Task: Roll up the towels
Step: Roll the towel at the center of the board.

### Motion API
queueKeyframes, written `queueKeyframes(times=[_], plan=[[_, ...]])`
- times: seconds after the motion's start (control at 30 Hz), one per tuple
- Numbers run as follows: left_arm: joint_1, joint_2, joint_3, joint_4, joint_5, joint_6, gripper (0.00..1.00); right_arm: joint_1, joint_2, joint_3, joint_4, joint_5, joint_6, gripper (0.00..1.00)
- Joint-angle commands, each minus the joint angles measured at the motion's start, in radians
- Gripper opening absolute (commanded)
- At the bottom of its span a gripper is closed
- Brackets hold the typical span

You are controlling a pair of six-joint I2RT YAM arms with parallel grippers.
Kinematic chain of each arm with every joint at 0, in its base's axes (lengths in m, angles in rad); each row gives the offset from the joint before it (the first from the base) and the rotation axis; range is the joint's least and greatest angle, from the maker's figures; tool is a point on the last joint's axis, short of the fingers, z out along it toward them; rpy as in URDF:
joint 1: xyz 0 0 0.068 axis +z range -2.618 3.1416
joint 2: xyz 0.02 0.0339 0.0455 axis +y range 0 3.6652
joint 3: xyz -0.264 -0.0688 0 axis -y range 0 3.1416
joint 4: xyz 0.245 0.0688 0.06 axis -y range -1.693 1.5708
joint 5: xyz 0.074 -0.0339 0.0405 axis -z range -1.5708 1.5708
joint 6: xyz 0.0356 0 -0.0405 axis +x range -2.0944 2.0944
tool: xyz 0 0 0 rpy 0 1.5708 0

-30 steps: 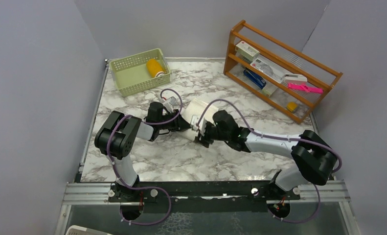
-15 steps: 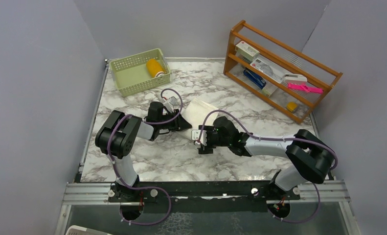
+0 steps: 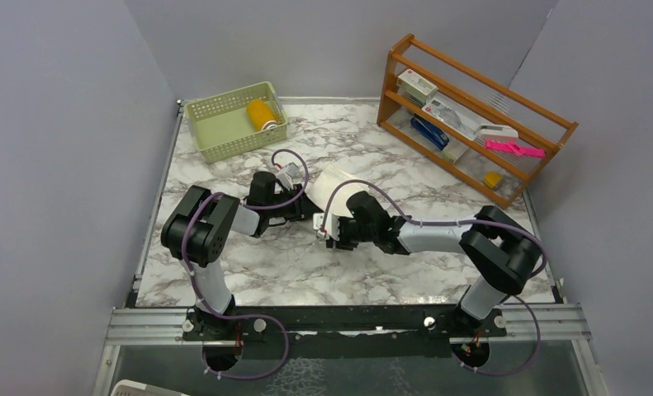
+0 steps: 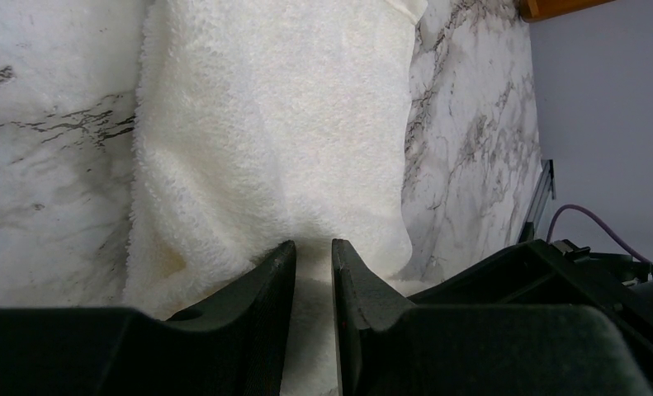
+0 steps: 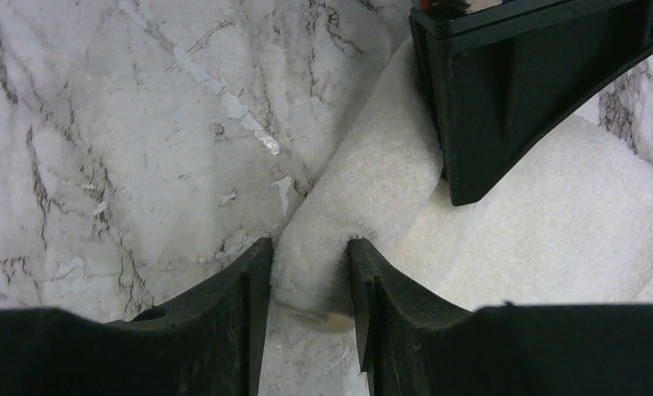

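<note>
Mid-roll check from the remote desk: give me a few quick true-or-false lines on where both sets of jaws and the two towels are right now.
1. The left jaws pinch a fold of the cream towel. True.
2. The yellow towel lies spread out beside the cream one. False: it sits rolled up in the green basket at the back left.
3. The right jaws hang clear of the cream towel. False: they are closed around its rolled edge, with cloth filling the gap between them.
4. The wooden rack stands at the back right, away from both arms. True.
</note>
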Motion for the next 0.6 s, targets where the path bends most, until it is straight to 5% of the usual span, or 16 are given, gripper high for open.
queueKeyframes(times=[0.0,0.13,0.33,0.57], plan=[[-0.003,0.049,-0.042,-0.191,-0.062,0.024,0.27,0.010,0.079,0.101,-0.115,0.023,0.083,0.33],[0.022,0.015,-0.038,-0.191,-0.055,-0.001,0.27,0.009,0.085,0.131,-0.154,-0.004,0.176,0.15],[0.065,-0.040,-0.050,-0.191,-0.061,-0.039,0.27,0.009,0.086,0.159,-0.188,-0.128,0.413,0.09],[0.164,-0.304,-0.046,-0.232,-0.046,-0.118,0.31,-0.036,0.093,0.083,0.021,-0.325,0.774,0.01]])
